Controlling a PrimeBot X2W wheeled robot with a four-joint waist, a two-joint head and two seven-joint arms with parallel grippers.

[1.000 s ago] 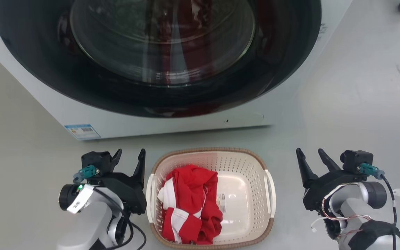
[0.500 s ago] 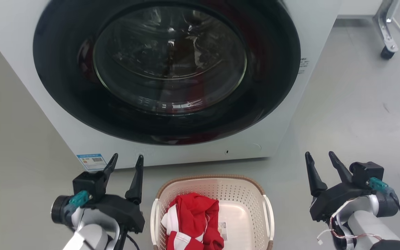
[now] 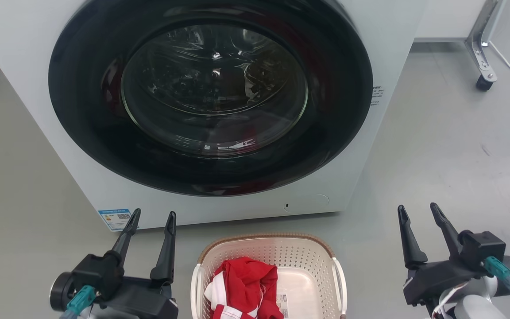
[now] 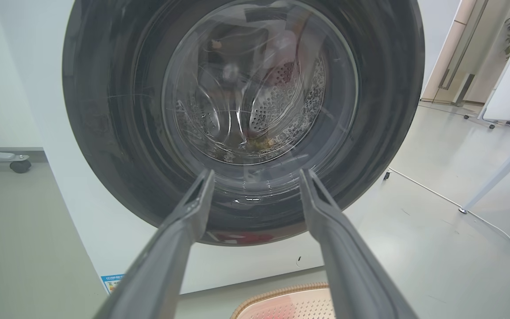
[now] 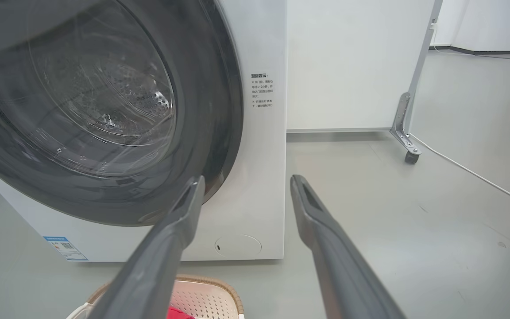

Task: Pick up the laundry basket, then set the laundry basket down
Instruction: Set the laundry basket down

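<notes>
Two spread, empty pairs of fingers, the left gripper and the right gripper, flank the laundry basket, which sits ungrasped on the floor between them, so lifting and setting down both seem done.
</notes>
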